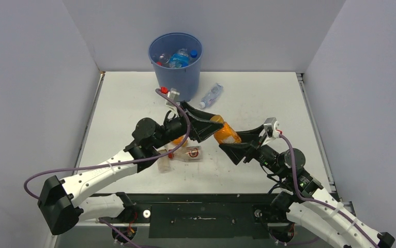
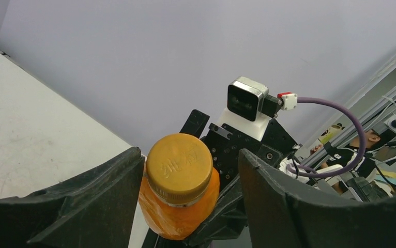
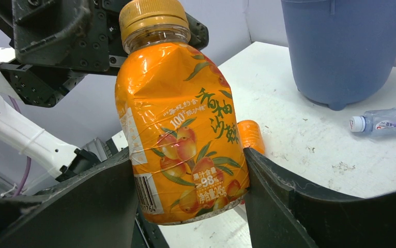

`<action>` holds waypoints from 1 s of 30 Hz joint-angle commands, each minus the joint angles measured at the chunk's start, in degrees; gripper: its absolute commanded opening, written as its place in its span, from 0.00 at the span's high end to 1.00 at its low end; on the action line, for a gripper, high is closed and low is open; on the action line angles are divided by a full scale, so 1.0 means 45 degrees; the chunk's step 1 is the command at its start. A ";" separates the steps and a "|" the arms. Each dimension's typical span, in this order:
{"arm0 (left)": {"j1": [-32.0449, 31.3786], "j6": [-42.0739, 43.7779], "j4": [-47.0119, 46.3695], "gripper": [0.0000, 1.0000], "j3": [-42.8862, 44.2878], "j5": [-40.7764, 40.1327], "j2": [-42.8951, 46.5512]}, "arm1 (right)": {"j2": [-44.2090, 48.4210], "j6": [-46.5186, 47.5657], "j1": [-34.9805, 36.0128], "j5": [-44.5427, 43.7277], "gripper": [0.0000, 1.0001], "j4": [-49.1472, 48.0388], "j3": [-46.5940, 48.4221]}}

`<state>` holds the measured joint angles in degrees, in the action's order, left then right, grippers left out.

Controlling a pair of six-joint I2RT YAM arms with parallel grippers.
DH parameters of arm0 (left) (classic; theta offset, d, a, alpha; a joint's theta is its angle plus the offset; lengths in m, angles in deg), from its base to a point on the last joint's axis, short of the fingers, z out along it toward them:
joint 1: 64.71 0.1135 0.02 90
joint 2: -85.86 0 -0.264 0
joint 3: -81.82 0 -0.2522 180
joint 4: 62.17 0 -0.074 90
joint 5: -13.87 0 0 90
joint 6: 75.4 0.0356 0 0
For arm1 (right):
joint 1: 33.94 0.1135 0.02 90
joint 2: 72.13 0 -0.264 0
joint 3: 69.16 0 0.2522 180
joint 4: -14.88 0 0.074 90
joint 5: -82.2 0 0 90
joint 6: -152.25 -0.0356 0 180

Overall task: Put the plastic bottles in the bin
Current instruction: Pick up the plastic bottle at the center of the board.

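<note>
The orange bottle (image 1: 225,132) hangs in the air over the middle of the counter (image 1: 268,98), lying on a slant between the two arms. The right hand (image 1: 237,140) grips it low on the body, both fingers pressed against the label in the right wrist view. This leaves the neck and yellow cap bare, which looks deliberate: the free end is offered to the left hand (image 1: 210,128).

In the left wrist view, the left hand's jaws stand on either side of the cap. One finger is at the bottle's shoulder and a gap shows on the other side, so it is open around the bottle and not clamped on it.

This reads as a handover. It is probably done because the bin (image 1: 178,80), at the far edge of the counter with several bottles (image 1: 178,58) already inside, sits closer to the left arm's reach.

A clear bottle (image 1: 211,95) lies just beside the bin's base. Another clear bottle with a red label (image 1: 185,154) lies under the left arm, nearer the near edge.
</note>
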<state>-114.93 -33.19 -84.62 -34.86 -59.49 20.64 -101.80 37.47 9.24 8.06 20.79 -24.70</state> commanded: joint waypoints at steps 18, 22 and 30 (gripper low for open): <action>0.0562 0.2303 0.1171 1.00 0.0857 -0.1543 0.1301 | 0.0141 -0.0334 0.0019 0.0095 0.10 0.2048 0.1853; 0.1913 0.2396 0.1793 1.00 0.1160 -0.1806 0.1685 | 0.0512 -0.0168 0.0019 -0.0062 0.10 0.3295 0.2910; 0.4207 0.5388 0.2756 1.00 0.3189 -0.4001 0.1218 | 0.1633 -0.0375 0.0027 -0.2468 0.10 0.4117 0.2351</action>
<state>-99.17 -19.51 -72.84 -27.84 -69.63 27.25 -96.62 36.25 9.29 5.74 36.57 -11.93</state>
